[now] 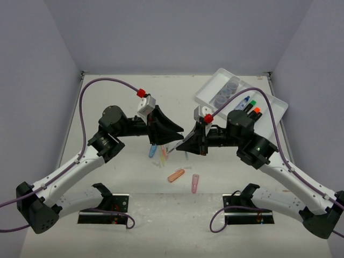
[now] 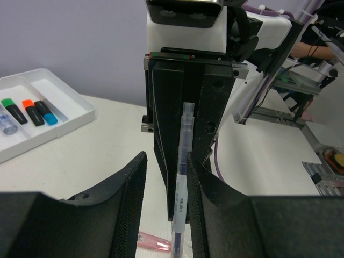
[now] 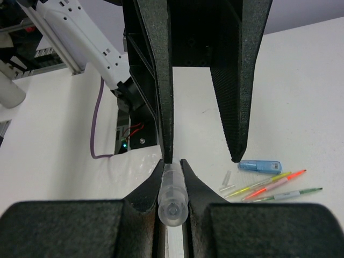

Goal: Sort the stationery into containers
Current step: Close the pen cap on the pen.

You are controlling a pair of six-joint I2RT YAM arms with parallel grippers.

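My right gripper [image 1: 183, 144] is shut on a thin clear pen with a dark blue core [image 3: 173, 198] and holds it above the table; its pads pinch it near its middle. My left gripper [image 1: 173, 134] faces it with its jaws open just short of the pen. The pen is beyond the right-hand finger [image 2: 215, 199], with a gap to the left-hand one. The white divided tray [image 1: 210, 92] at the back right holds round grey-blue pots [image 1: 227, 91] and black highlighters [image 1: 250, 107]. A blue capsule [image 1: 153, 150], an orange capsule [image 1: 176, 175] and a pink capsule [image 1: 195, 183] lie on the table.
Several thin coloured pens [image 3: 271, 185] and a small clear cap lie beside the blue capsule [image 3: 259, 166], under the grippers. The tray [image 2: 64, 115] with its highlighters [image 2: 29, 110] shows left in the left wrist view. Walls close the table at back and sides.
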